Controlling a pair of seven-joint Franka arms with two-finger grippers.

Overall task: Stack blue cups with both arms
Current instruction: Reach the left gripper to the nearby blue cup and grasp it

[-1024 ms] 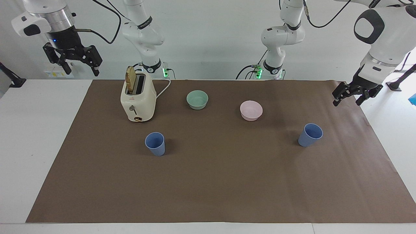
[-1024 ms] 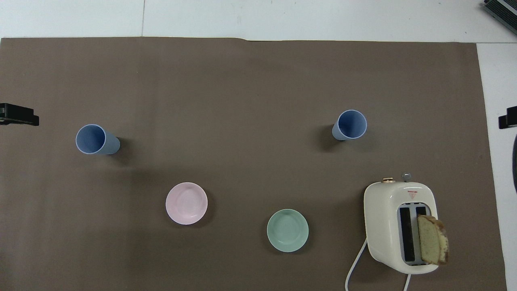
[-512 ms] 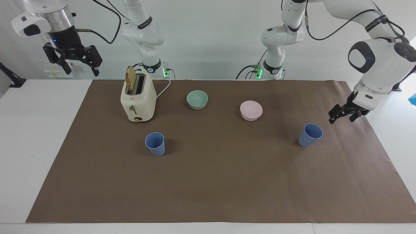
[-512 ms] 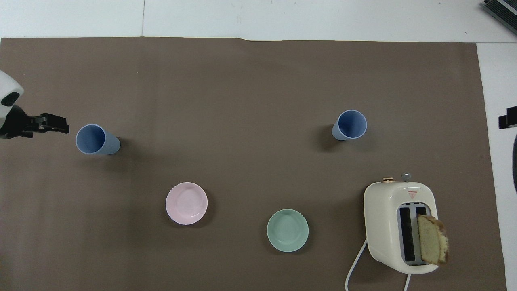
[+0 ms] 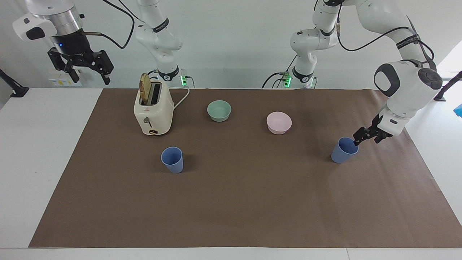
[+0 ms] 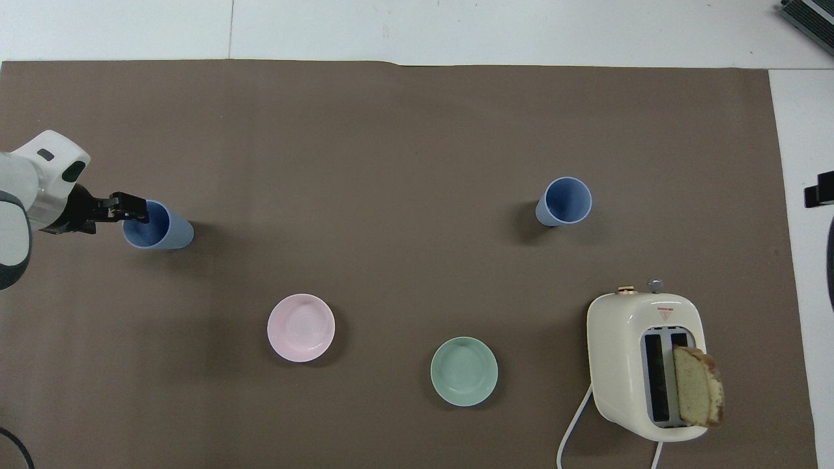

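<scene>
Now, in the facing view, the left arm bends down from its base and its forearm slants toward the cup [image 5: 344, 150] at its own end of the worktop [image 5: 43, 151]. The left hand [image 5: 364, 135] sits at that cup's rim, on the edge toward the arm's end of the mat [image 5: 245, 202]; its fingers stand wide and grip nothing, and whether a fingertip touches the rim cannot be told. The right arm waits, its right hand [image 5: 82, 70] hanging high over the bare worktop off the mat, near the toaster [image 5: 153, 110], fingers spread wide and empty. The second cup [image 5: 172, 159] stands upright on the mat, farther from the robots than the toaster. A green bowl [image 5: 219, 110] and a pink bowl [image 5: 279, 122] lie between the cups, nearer to the robots.

A second ago the left hand hung higher, over the mat's edge and well apart from the cup; half a second ago it was lower and closer. The right hand has not moved.

From overhead, the left hand [image 6: 127, 207] overlaps the rim of its cup [image 6: 159, 225], wrist pointing straight down. A second ago only its tip showed at the frame's edge. The other cup [image 6: 565, 200], both bowls and the toaster [image 6: 645, 365] with its bread slice [image 6: 698, 385] lie as before. Only the tip of the right hand [image 6: 818, 195] shows.
</scene>
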